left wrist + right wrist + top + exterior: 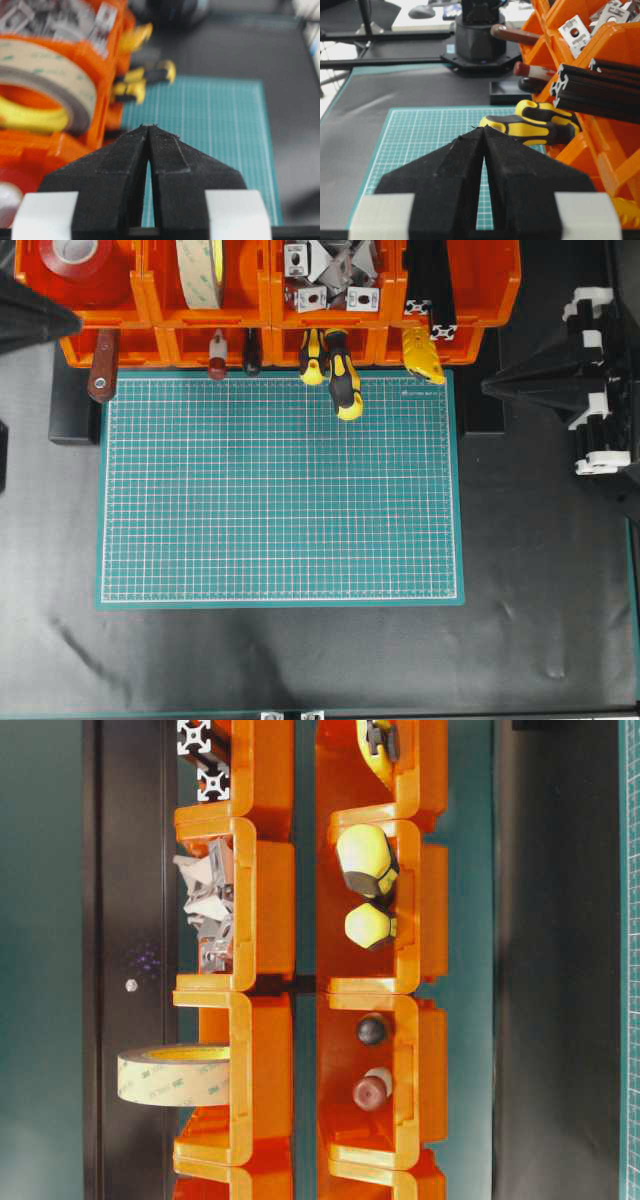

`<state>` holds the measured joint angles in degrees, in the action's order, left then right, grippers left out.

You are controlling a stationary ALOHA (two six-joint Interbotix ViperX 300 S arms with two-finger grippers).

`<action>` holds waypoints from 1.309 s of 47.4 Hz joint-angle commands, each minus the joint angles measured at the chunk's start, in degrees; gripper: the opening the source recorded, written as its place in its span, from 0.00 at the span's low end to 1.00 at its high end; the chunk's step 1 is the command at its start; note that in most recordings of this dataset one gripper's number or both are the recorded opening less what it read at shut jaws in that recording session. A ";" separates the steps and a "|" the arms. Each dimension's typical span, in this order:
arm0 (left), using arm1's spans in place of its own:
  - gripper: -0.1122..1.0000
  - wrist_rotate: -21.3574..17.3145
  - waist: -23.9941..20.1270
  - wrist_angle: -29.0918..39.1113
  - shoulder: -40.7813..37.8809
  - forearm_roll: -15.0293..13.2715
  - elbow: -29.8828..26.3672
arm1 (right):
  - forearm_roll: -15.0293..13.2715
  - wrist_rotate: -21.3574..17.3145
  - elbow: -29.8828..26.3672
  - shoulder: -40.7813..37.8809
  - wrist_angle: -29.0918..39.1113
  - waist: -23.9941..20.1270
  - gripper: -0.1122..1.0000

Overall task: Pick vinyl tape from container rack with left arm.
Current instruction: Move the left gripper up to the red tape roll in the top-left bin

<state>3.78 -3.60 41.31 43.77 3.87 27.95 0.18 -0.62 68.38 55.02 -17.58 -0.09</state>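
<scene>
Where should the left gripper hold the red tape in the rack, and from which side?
Grip the red tape across its ring wall, one finger in the white core, coming from above: it lies flat in the top-left bin of the rack, hole facing up. The left gripper must open first.

Orange container rack (150, 300) – red vinyl tape (80, 255) – green white-gridded mat (280, 485)
</scene>
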 commanded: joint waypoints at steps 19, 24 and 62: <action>0.11 -13.01 -7.12 35.86 -13.62 0.97 -20.39 | 0.09 -0.09 -2.02 -0.53 -0.62 -0.53 0.10; 0.18 -15.91 -8.09 36.47 -14.68 0.97 -21.01 | 0.09 0.00 -1.93 -0.53 -0.62 -0.53 0.10; 0.80 -16.35 -11.95 38.67 -20.30 1.05 -19.34 | 0.09 -0.09 -0.88 -0.53 -0.88 -0.88 0.10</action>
<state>-12.74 -15.12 80.42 23.29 4.75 8.44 0.18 -0.62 68.38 54.93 -17.58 -0.88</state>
